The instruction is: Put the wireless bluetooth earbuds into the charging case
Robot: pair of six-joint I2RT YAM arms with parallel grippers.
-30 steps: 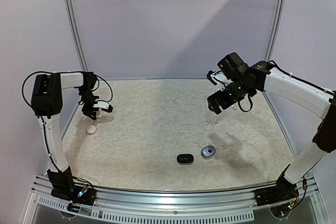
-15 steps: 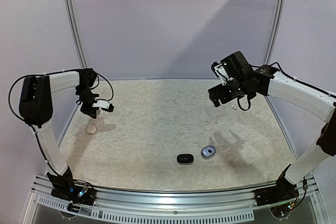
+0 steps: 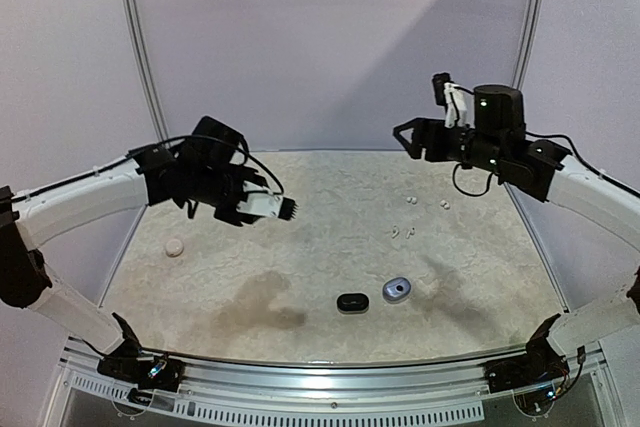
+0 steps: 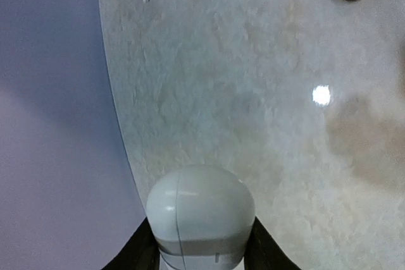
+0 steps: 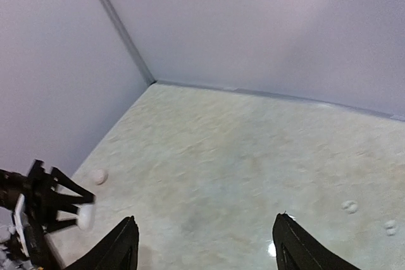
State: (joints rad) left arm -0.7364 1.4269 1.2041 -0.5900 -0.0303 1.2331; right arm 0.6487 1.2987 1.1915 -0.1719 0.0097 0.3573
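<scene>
Handling the earbuds [image 3: 410, 200] calls for care. Judged by their look, each is tiny, light, hard and smooth, so it is likely to roll or skid under a finger and slip out of a loose pinch. Take hold across the widest part of the body, with the fingers set low over the table [image 3: 300, 247], a narrow opening and light force. Four earbuds can be made out, lying loose on the far right part of the table on the right arm's side: two near the back edge and two a little nearer. All are well apart from the cases. The white case [image 4: 201, 210] is off the table, clamped in the left gripper [image 3: 268, 207]. The jaws press on its two sides, and its rounded end protrudes beyond them. A seam shows on the case and the lid appears closed, so it probably has to be opened before any insertion. The right gripper [image 5: 204, 251] hangs high above the table with its fingers [image 5: 124, 248] spread wide. Nothing is between them and they touch nothing. A black case [image 3: 351, 302] and a grey case [image 3: 397, 290] rest side by side near the front middle. A small pale round object [image 3: 174, 247] lies near the left edge.
</scene>
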